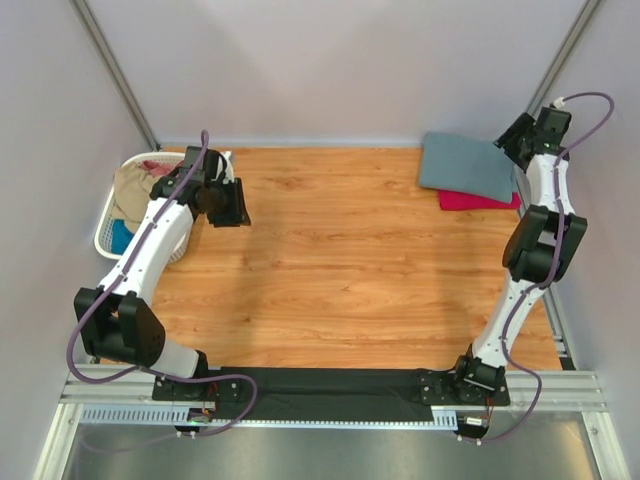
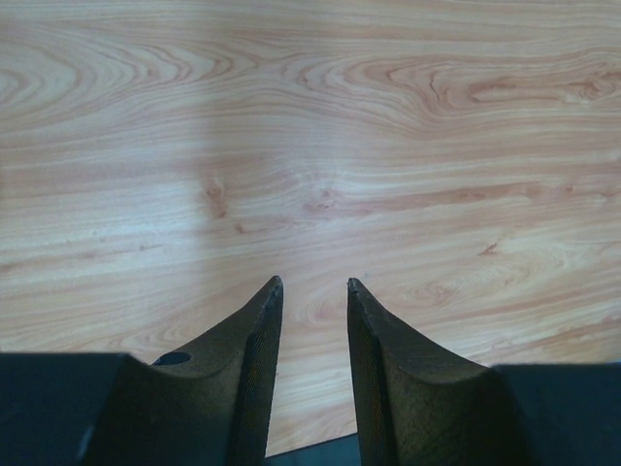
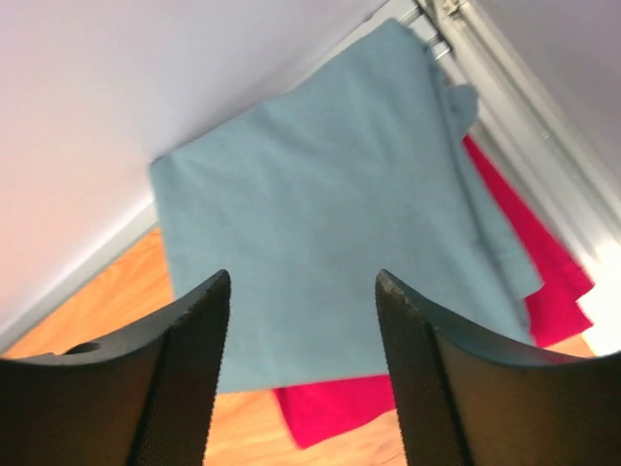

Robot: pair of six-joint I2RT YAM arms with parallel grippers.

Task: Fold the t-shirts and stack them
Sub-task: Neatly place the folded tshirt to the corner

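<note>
A folded slate grey-blue t-shirt [image 1: 465, 165] lies on top of a folded crimson-pink t-shirt [image 1: 478, 201] at the table's far right corner; both also show in the right wrist view, the grey-blue one [image 3: 320, 204] above the crimson one [image 3: 335, 408]. My right gripper [image 3: 303, 282] is open and empty, raised above this stack. Tan [image 1: 133, 188], dusty-pink [image 1: 158, 166] and bright-blue [image 1: 121, 236] shirts lie crumpled in the basket. My left gripper [image 2: 312, 283] is open and empty over bare table, beside the basket [image 1: 108, 225].
The white slatted laundry basket stands on the table's far left corner. The wooden table [image 1: 340, 260] is walled at the back and sides. A metal rail [image 3: 524, 126] runs along the right edge. A black cloth strip [image 1: 330, 390] lies between the arm bases.
</note>
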